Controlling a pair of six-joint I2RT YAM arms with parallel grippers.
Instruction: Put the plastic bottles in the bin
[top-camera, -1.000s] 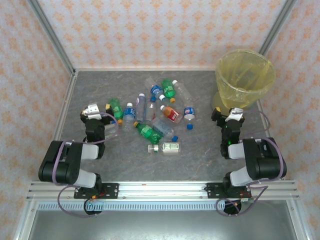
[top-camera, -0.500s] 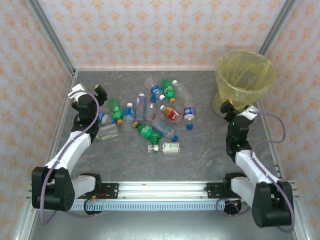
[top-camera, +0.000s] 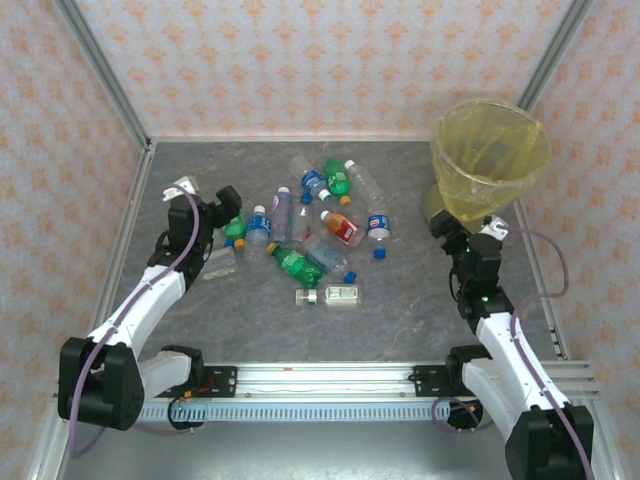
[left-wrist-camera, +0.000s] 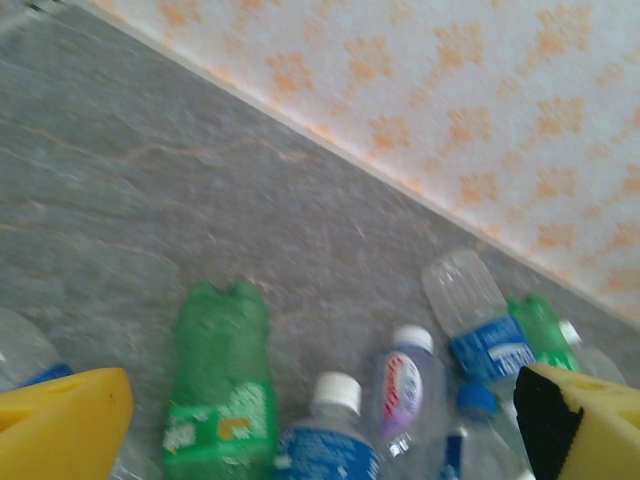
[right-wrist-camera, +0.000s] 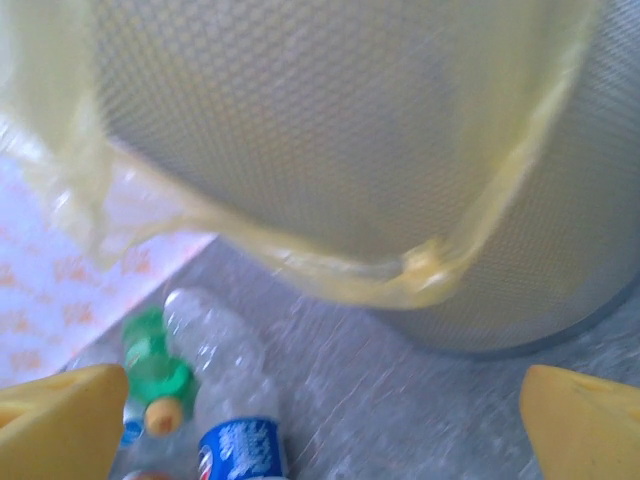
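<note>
Top: high, rear, looking down. Wrists: low, close. Shared: bottles (top-camera: 293, 262).

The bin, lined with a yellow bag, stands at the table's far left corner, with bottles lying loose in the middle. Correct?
No: the bin stands at the far right corner, not the left, as the top external view shows. The yellow bag and the loose bottles in the middle are right.

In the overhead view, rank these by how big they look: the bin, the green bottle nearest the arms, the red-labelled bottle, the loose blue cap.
1. The bin, by far the largest.
2. The green bottle and the red-labelled bottle, too alike to rank.
3. The loose blue cap, the smallest.
</note>
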